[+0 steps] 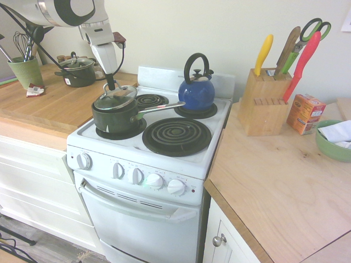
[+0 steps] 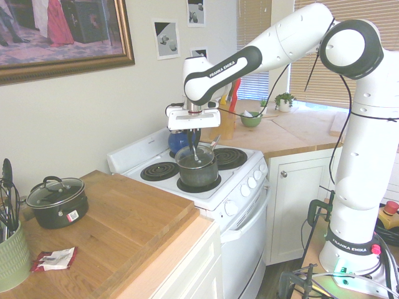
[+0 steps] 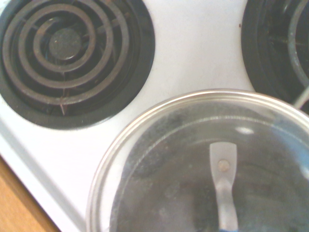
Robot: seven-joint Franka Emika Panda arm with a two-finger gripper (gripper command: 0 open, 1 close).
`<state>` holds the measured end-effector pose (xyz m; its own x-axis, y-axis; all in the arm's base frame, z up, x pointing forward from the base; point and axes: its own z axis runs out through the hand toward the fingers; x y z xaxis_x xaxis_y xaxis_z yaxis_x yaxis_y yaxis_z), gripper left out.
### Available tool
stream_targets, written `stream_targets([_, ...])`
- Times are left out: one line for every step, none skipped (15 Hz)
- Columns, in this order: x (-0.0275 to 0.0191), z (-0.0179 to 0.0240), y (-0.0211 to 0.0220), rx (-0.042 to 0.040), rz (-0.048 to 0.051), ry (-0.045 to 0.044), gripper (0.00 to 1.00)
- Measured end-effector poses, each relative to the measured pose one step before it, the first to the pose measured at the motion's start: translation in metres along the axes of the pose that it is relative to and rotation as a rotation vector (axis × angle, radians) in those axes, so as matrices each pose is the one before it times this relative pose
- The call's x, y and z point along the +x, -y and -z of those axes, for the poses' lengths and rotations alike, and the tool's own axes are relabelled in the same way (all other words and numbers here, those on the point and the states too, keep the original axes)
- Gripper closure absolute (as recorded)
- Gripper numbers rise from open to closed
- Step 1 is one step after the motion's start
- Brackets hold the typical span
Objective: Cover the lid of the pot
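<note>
Fingers (image 1: 111, 86) grip the round, clear glass lid (image 1: 115, 98), silver-rimmed and tilted.

Upper left of frame: white robot arm reaching down, gripper (image 1: 111, 83) shut on handle of glass lid (image 1: 115, 97). Lid tilted over dark green saucepan (image 1: 115, 120), left of center; long silver handle pointing right. Saucepan on left front coil burner of white electric stove (image 1: 181, 154). Blue kettle (image 1: 197, 94) on rear right burner, upper center. Far left: green utensil crock (image 1: 27, 73), dark two-handled lidded pot (image 1: 78, 73) on wooden counter (image 1: 49, 109). Upper right: wooden knife block (image 1: 266, 105), green-handled scissors (image 1: 303, 43), orange box (image 1: 305, 114). Right edge: green bowl (image 1: 335, 147), white cloth inside.
</note>
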<state>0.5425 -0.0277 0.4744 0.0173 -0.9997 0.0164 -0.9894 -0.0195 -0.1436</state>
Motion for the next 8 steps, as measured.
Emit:
stream_targets([-0.00033,0.00035,-0.00314,-0.00262,0.00021,0.0003,1.0])
stream_targets([0.00027,-0.00071,-0.00259,-0.00565,-0.0008,0.00032,1.0])
stream_targets([0.0004,-0.00361,-0.0021,-0.00825,-0.0003,-0.00047,1.0])
stream_targets([0.00031,-0.00621,-0.00196,-0.01253,0.00017,-0.00063,1.0])
stream_targets([0.00044,-0.00863,-0.00097,-0.0109,-0.00066,0.00019,1.0])
stream_targets([-0.00065,-0.00516,0.00158,0.00055,0.00141,0.00002,1.0])
stream_targets([-0.00034,-0.00271,0.00069,-0.00238,0.00126,-0.00063,1.0])
stream_targets([-0.00056,-0.00071,0.00052,0.00126,0.00087,-0.00012,1.0])
